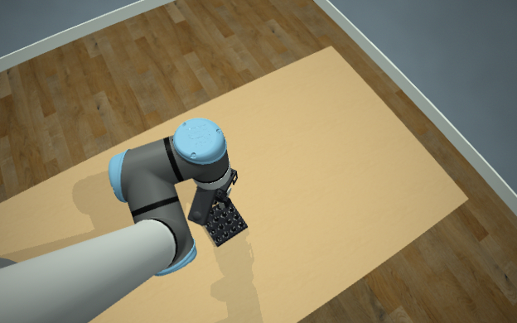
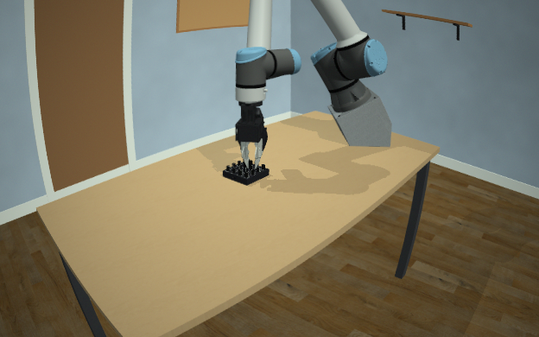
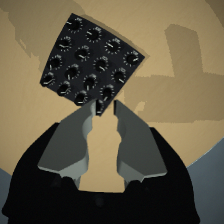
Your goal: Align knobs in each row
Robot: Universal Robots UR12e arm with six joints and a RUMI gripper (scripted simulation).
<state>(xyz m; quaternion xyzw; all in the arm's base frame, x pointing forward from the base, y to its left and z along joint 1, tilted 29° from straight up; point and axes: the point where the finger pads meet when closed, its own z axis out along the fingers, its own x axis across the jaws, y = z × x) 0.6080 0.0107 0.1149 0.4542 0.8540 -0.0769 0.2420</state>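
My pincer point(image 1: 222, 204) point(image 2: 251, 167) point(image 3: 106, 100) is slightly open at the near corner of the knob box point(image 1: 231, 219) point(image 2: 247, 178) point(image 3: 92, 59) on the desk point(image 1: 324, 145) point(image 2: 187, 225) point(image 3: 155, 90). I'd center it over one knob before lowering, then twist gently, sparing the neighbors.

blue-grey walls point(image 1: 461, 62) point(image 2: 178, 86) | plank floor point(image 1: 137, 83) point(image 2: 467, 242) | pale wooden table point(image 1: 324, 145) point(image 2: 178, 233)

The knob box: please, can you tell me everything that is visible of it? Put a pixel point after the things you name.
The black, flat, square knob box point(image 1: 218, 243) point(image 2: 235, 174) point(image 3: 92, 51) lies on the light wooden table point(image 1: 345, 145) point(image 2: 165, 242) point(image 3: 172, 105). Short black knobs stand in a grid on its top, ringed by small white marks; some show a pale pointer line. The gripper's fingertips are at one corner; whether they touch a knob, I cannot tell.
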